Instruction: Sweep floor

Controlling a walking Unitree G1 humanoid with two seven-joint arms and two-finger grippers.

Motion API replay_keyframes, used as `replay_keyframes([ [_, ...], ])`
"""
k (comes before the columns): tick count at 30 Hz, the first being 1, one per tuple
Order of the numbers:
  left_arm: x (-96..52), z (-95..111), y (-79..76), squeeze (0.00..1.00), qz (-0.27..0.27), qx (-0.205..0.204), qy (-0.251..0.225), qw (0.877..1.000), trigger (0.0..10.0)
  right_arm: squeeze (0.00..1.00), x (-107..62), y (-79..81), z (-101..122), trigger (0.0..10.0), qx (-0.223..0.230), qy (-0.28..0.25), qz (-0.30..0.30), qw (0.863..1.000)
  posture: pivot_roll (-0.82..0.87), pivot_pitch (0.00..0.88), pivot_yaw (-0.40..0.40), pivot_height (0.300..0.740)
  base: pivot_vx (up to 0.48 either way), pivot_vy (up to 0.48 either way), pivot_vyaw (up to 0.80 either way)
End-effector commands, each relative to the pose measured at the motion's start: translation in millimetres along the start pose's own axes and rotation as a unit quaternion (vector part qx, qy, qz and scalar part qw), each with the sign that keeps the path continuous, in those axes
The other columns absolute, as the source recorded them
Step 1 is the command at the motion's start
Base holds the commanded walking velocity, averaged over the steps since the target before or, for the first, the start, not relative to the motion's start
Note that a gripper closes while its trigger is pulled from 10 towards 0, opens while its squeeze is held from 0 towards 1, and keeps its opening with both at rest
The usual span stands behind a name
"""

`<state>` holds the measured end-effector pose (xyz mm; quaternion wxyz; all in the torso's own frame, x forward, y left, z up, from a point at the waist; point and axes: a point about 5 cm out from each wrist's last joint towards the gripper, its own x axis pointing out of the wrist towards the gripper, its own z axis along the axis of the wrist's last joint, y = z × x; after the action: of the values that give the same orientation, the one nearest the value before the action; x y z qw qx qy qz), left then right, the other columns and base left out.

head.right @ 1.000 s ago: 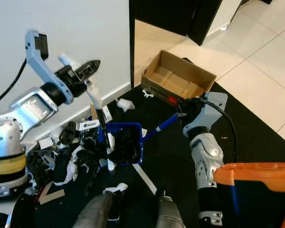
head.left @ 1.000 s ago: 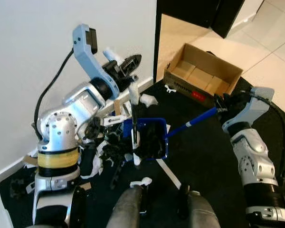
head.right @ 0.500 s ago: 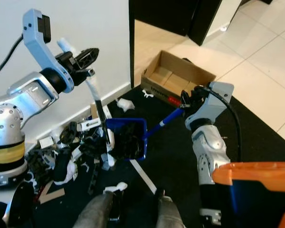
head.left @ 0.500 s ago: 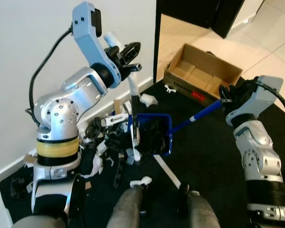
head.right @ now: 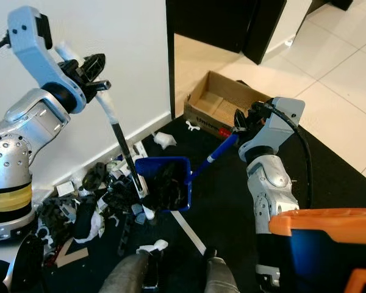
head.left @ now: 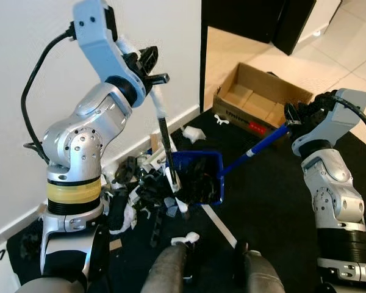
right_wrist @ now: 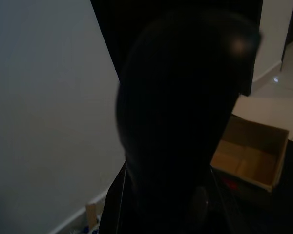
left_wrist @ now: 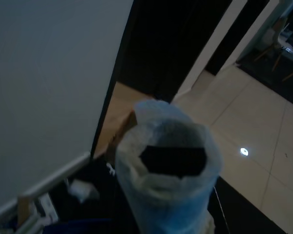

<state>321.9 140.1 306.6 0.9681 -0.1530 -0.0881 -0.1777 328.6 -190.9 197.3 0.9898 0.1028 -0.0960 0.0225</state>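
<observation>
**Brushing scraps into the pan**

My left gripper (head.left: 147, 61) is clamped high on the broom (head.left: 163, 131), so its head rakes the scraps (head.left: 140, 186) by the wall. My right gripper (head.left: 297, 114) clamps the dustpan (head.left: 201, 177) handle, holding its mouth against the pile on the mat (head.left: 262, 201).

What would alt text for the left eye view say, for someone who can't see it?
The left gripper holds a broom handle whose foot sits at a blue dustpan full of dark debris, while the right gripper holds the pan's long blue handle. A cardboard box lies open beyond.
</observation>
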Motion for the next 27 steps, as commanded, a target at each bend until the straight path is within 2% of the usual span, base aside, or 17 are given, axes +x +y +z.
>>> replay_keyframes([
  [1,-2.9,-4,-2.6,0.00,-0.005,0.016,0.000,1.000,10.0,0.00,0.2,4.8,20,10.0,0.028,-0.047,0.010,0.998,0.11,0.092,0.084,0.740,0.000,0.000,0.00],
  [2,-4.9,-10,-4.6,0.00,-0.022,0.007,0.010,1.000,10.0,0.00,0.2,4.9,19,10.0,0.030,-0.046,0.010,0.998,0.11,0.089,0.083,0.740,0.000,0.000,0.00],
  [5,-6.4,-12,-6.5,0.00,-0.035,0.010,0.012,0.999,10.0,0.00,0.2,4.8,19,10.0,0.031,-0.045,0.010,0.998,0.11,0.085,0.082,0.740,0.000,0.000,0.00],
  [7,-6.8,-14,-7.2,0.00,-0.039,-0.003,0.007,0.999,10.0,0.00,0.9,5.0,19,10.0,0.033,-0.046,0.010,0.998,0.11,0.076,0.080,0.740,0.000,0.000,0.00],
  [16,-3.1,-6,-15.2,0.00,-0.073,0.047,-0.055,0.995,10.0,0.00,11.7,13.4,29,10.0,0.041,-0.071,0.030,0.996,0.11,0.053,0.060,0.740,0.000,0.000,0.00],
  [24,-0.3,-3,-19.1,0.00,-0.087,0.066,-0.070,0.992,10.0,0.00,15.2,18.9,35,10.0,0.051,-0.089,0.044,0.994,0.11,0.046,0.057,0.740,0.000,0.000,0.00],
  [27,1.1,1,-27.6,0.00,-0.116,0.074,-0.084,0.987,10.0,0.00,16.8,25.0,38,10.0,0.065,-0.102,0.054,0.991,0.11,0.037,0.064,0.740,0.000,0.000,0.00],
])
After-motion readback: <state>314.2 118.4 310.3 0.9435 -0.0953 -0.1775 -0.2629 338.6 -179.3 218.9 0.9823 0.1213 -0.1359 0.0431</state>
